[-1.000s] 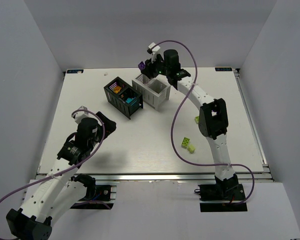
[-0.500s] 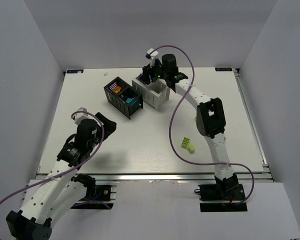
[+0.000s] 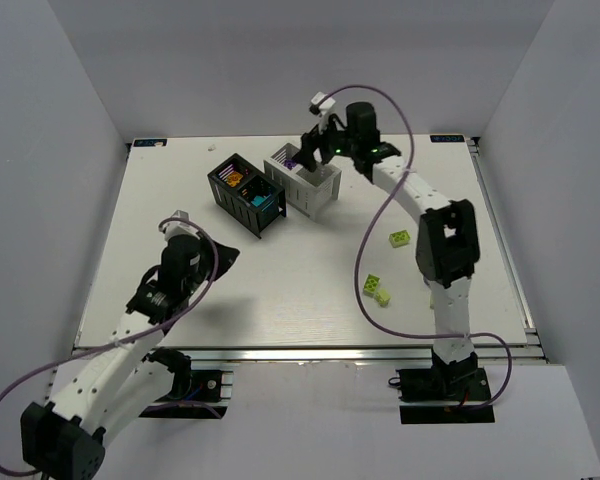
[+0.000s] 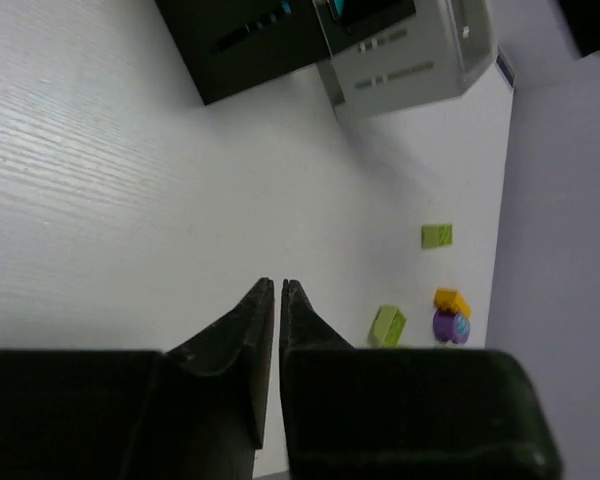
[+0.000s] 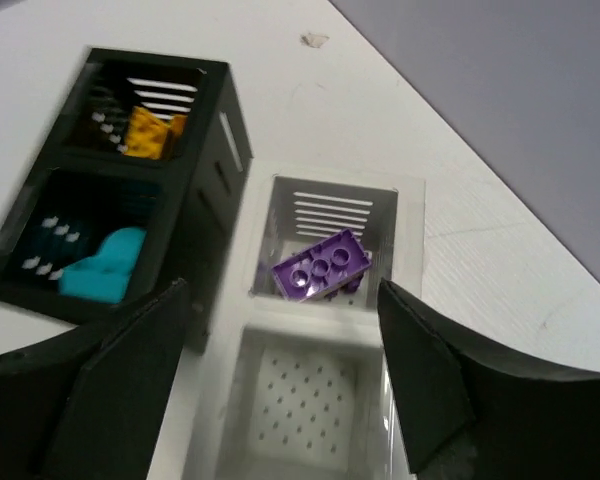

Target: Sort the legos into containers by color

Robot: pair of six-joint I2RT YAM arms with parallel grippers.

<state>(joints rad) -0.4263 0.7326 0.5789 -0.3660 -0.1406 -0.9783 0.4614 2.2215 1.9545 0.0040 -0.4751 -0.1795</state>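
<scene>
The right tool (image 5: 280, 305) hangs spread wide above the white container (image 5: 408, 215), having left the purple brick (image 5: 320, 265) in its far compartment. The left tool (image 4: 280, 290), pinched shut and empty, idles over the counter (image 4: 130, 200).

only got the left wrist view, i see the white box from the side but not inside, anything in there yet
Observer: Yes, a purple brick lies in the back compartment of the white box; the nearer compartment looks bare.
Operator: where's the right claw
Observer: The right claw hangs open right above that white box, with nothing between its fingers.
Operator: and the black box, what's in it
Observer: In the black box, orange bricks fill one compartment and teal bricks the other.
</scene>
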